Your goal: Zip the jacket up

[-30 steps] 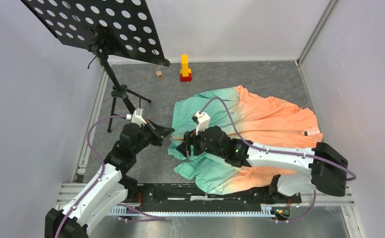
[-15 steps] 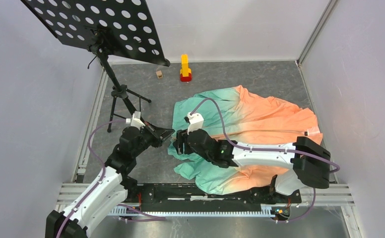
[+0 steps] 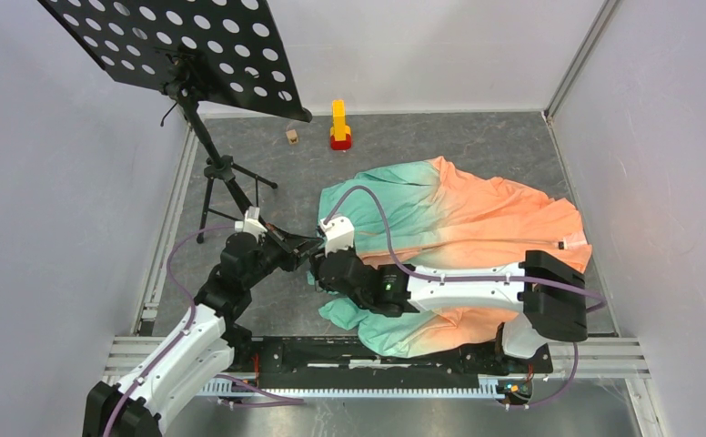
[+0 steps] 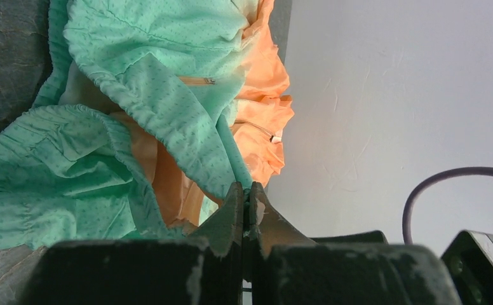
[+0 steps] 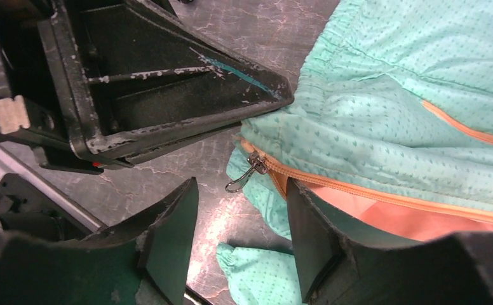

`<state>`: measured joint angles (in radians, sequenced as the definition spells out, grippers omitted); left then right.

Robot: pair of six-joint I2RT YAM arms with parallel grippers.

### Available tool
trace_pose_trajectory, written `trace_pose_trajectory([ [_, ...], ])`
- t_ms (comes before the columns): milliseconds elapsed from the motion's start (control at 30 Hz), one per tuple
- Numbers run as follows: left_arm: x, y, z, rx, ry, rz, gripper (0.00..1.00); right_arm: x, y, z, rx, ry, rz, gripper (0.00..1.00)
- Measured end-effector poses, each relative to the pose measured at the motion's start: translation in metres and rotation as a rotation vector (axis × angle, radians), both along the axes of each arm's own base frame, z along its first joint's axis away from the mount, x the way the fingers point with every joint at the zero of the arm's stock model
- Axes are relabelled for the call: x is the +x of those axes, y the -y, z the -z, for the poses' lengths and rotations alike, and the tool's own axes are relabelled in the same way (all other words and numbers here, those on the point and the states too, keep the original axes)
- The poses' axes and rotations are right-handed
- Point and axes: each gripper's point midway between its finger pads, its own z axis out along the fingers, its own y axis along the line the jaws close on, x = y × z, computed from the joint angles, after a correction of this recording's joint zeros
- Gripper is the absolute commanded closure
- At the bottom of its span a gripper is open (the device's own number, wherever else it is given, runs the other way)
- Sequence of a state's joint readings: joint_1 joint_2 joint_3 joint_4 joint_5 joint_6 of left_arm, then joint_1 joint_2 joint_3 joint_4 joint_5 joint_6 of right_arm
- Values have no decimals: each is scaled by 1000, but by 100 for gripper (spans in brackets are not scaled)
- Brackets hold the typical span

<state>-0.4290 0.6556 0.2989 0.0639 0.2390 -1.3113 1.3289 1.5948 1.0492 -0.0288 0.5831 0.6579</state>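
- Top external view: The jacket (image 3: pixel 477 209) lies spread over the right half of the bench (image 3: pixel 404 137). Its mint-green part is toward the middle and its peach part reaches toward the right edge. The left gripper (image 3: pixel 310 244) meets the green hem near the bench's middle. The right gripper (image 3: pixel 317 271) sits just beside it, its arm lying across the fabric.
- Left wrist view: The left gripper's jaws are pressed together with a green fold of hem pinched at their tip. The fabric behind is thin, dotted and crumpled, with peach lining showing.
- Right wrist view: The right gripper's fingers (image 5: pixel 174 222) stand apart and hold nothing. The small metal zipper pull (image 5: pixel 244 175) dangles just ahead of the gap between them. It hangs at the low end of the orange zipper (image 5: pixel 371 194), which appears unclosed.
- Judgement: The step in hand is reaching for the pull while the left gripper anchors the hem. Next, the right gripper must close squarely on that small, loose tab. Then it must draw the tab along the zipper toward the right edge, with the hem kept taut.
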Motion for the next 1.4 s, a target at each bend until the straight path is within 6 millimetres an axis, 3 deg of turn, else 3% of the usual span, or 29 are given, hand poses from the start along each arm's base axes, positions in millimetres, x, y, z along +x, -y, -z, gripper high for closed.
trace_pose_trajectory([
  [233, 0, 0, -1, -7, -5, -2, 98, 0, 0, -4, -86, 50, 55, 45],
  [700, 0, 0, -1, -7, -4, -2, 98, 3, 3, -9, -160, 108, 106, 62],
  [867, 0, 0, -1, -8, -4, 0, 98, 3, 4, -9, -171, 112, 113, 76],
  [1000, -1, 0, -1, -8, -4, 1, 98, 4, 5, -8, -176, 116, 119, 80],
  [1167, -1, 0, -3, -12, 4, 2, 98, 7, 8, -8, -183, 128, 139, 99],
  [1400, -4, -2, -6, -10, 17, -1, 98, 12, 13, -10, -184, 148, 182, 100],
])
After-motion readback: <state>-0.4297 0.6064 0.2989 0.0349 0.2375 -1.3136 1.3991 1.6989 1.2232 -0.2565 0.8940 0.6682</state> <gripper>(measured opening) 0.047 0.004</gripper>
